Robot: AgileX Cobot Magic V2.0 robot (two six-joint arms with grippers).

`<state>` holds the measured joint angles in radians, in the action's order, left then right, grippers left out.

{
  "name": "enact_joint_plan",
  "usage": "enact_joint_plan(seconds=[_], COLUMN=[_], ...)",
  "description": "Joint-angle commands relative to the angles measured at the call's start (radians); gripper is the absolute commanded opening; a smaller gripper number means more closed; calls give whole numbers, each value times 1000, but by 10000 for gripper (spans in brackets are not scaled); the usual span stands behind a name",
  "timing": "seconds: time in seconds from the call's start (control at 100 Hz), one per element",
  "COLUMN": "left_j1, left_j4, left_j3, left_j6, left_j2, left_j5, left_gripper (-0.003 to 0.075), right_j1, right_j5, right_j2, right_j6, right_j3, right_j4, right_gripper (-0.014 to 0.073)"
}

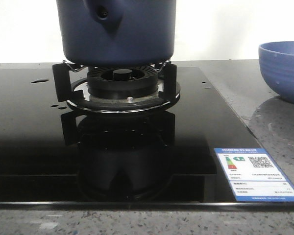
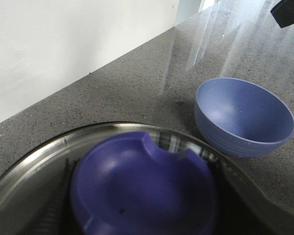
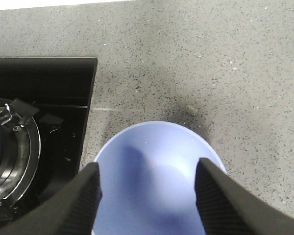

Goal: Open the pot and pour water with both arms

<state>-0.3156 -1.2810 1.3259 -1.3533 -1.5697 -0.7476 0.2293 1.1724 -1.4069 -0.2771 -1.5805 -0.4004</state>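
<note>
The dark navy pot point(image 1: 116, 34) stands on the burner grate point(image 1: 115, 83), its handle stub with the round hole facing me; its top is cut off by the frame. In the left wrist view, a steel-rimmed lid point(image 2: 34, 161) with a purple-blue knob point(image 2: 142, 181) fills the foreground. My left gripper point(image 2: 142, 210) sits round that knob, with a ribbed pad point(image 2: 59, 208) against its side. My right gripper point(image 3: 147, 188) hangs open above the light blue bowl point(image 3: 152, 166), holding nothing. Small drops of water point(image 1: 39, 81) lie on the glass; any water inside the pot is hidden.
The black glass hob point(image 1: 34, 147) covers most of the table, with a label sticker point(image 1: 255, 174) at its front right corner. Speckled grey counter point(image 3: 196, 58) surrounds it. The bowl point(image 1: 284, 68) stands right of the hob. A white wall runs behind.
</note>
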Motion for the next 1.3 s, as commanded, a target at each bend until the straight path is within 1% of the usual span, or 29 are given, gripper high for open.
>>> enact_joint_plan(seconds=[0.0,0.09,0.22,0.36,0.44,0.48,0.51,0.55,0.6,0.63,0.65,0.68,0.69,0.7,0.72,0.74,0.76,0.77,0.79,0.86,0.93,1.01,1.07,1.08,1.1,1.11,1.12,1.21,1.29], left_j1=[5,5,9,47,79,95,110,127,154,175,188,206,211,220,233,245,253,260,270,299,319,321,321,321,321,321,321,321,321], left_j4=[-66,-66,-66,-66,-66,-66,-66,-66,-66,-64,-59,-55,-52,-50,-42,-23,-19,-15,-1,30,59,68,68,68,68,68,68,64,64], left_j3=[32,42,81,124,133,133,133,133,133,133,133,133,133,133,131,128,124,123,118,88,29,-77,-198,-224,-237,-276,-276,-463,-595], left_j6=[-1,-1,-1,-1,-1,-1,8,32,88,114,132,148,153,162,174,184,187,189,189,211,220,218,203,201,198,195,192,151,151], left_j2=[41,41,66,122,169,189,208,225,248,264,272,284,287,293,302,311,318,324,335,376,433,520,603,621,640,659,659,794,896], left_j5=[-6,-6,-12,-14,-14,-9,-5,4,16,20,21,21,21,21,21,19,19,19,19,34,89,218,315,349,372,393,403,518,572], left_gripper=[555,589,589,587,585,575,561,522,447,377,346,256,236,195,153,63,17,-25,-15,-19,-20,-20,-19,-20,-20,-19,-19,-19,-19], right_j1=[6,6,6,6,6,6,6,6,6,4,1,-5,-9,-12,-19,-28,-39,-43,-56,-106,-156,-209,-246,-250,-260,-267,-270,-301,-319], right_j5=[-39,-39,-38,-38,-40,-50,-59,-76,-103,-122,-137,-159,-173,-180,-202,-227,-244,-264,-295,-412,-539,-673,-766,-776,-807,-817,-836,-943,-993], right_j2=[31,31,31,31,33,38,40,42,50,55,56,66,66,69,77,85,95,99,112,166,235,332,401,419,445,454,463,579,694], right_j6=[-12,-12,-12,-14,-54,-72,-101,-138,-188,-219,-231,-266,-274,-284,-293,-307,-325,-339,-354,-441,-525,-630,-693,-705,-719,-722,-726,-729,-729], right_j3=[-20,-20,-20,-20,-20,-20,-20,-20,-20,-18,-18,-15,-13,-10,-4,3,12,15,28,90,180,320,430,459,489,519,534,735,909], right_j4=[-28,-28,-28,-47,-113,-158,-217,-302,-398,-443,-475,-508,-514,-528,-538,-546,-548,-550,-551,-551,-552,-553,-556,-556,-557,-558,-560,-562,-562], right_gripper=[384,384,384,383,372,344,314,252,155,73,38,-54,-70,-71,-65,-53,-41,-38,-39,-39,-39,-41,-42,-42,-42,-42,-42,-45,-46])
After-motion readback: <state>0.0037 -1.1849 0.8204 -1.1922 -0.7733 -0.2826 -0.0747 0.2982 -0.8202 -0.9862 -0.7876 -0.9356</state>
